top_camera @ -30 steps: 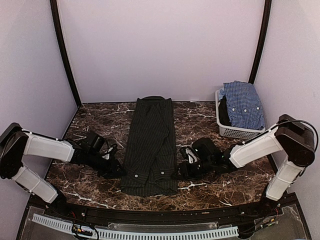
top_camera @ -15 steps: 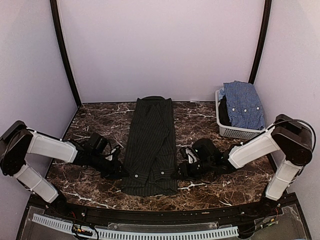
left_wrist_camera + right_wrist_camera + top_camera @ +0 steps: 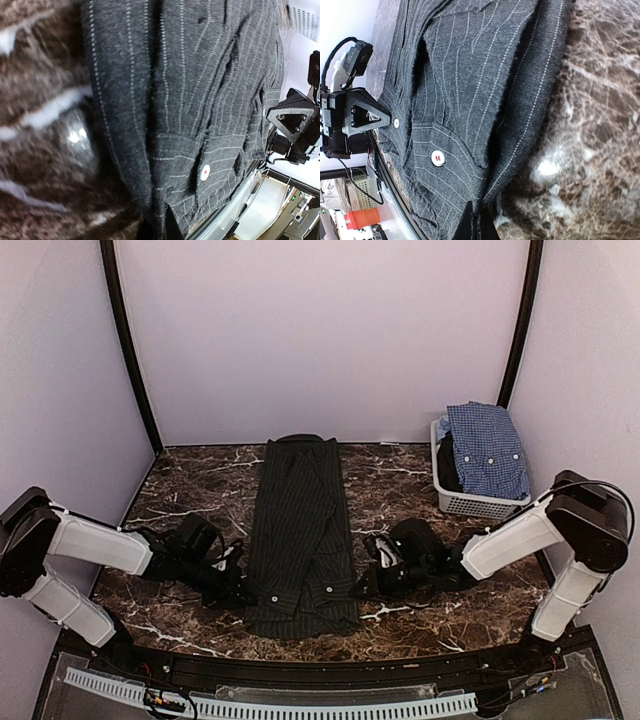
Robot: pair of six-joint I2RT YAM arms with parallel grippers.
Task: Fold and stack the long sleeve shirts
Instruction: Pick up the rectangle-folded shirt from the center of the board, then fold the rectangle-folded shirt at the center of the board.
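The black pinstripe shirt [image 3: 300, 540] lies folded into a long narrow strip down the middle of the table, its near end with two white buttons. My left gripper [image 3: 240, 594] is shut on the shirt's near left edge, and the pinched cloth shows in the left wrist view [image 3: 159, 227]. My right gripper [image 3: 362, 586] is shut on the near right edge, which shows in the right wrist view [image 3: 481, 222]. The blue-and-white check shirt [image 3: 487, 448] lies heaped in the white basket [image 3: 470, 503] at the back right.
The dark marble table [image 3: 190, 490] has purple walls behind and at both sides. A dark garment lies in the basket under the check shirt. A black rail with a white slatted strip [image 3: 270, 705] runs along the near edge.
Both grippers have closed on the shirt's near corners, the left one has shifted slightly toward the near edge, and the black shirt has slid a little that way.
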